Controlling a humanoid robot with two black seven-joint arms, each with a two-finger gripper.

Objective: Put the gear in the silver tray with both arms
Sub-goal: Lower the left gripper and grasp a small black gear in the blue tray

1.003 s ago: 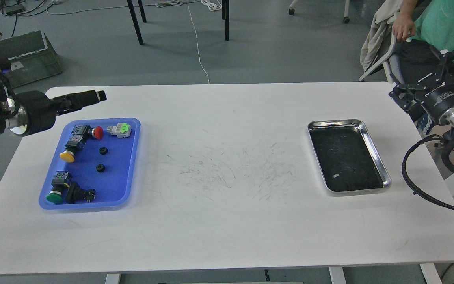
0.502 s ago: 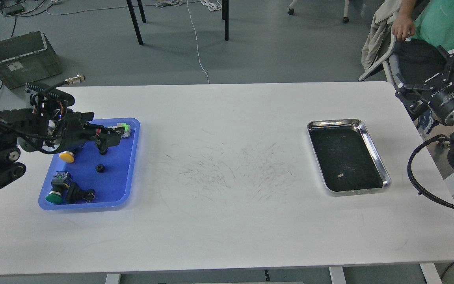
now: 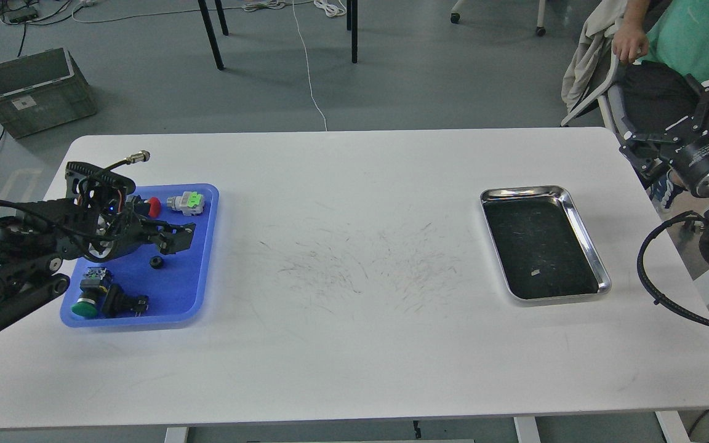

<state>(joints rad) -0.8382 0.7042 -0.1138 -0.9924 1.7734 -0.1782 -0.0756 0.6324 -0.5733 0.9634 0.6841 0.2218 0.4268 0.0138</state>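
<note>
Reaching in from the left, the left hand [image 3: 176, 237] is hanging over the blue tray [image 3: 197, 289] at the table's [image 3: 354, 344] left end. Whether its fingers are spread or clenched I cannot tell, and no part is visibly gripped. One small black gear [image 3: 157, 263] is lying on the tray floor just near of the fingertips, apart from them. Also sitting in that tray: a red-capped button [image 3: 152, 207] and a grey-green switch block [image 3: 187, 202] at the far side, a green-capped button [image 3: 85, 306] and a black switch [image 3: 122, 303] at the near side. The silver tray [image 3: 582, 234] is sitting at the table's right end, well apart from the blue tray, its dark floor holding only a tiny pale speck. The right hand [image 3: 668, 138] is hovering off the table's far right corner, fingers spread, gripping nothing.
</note>
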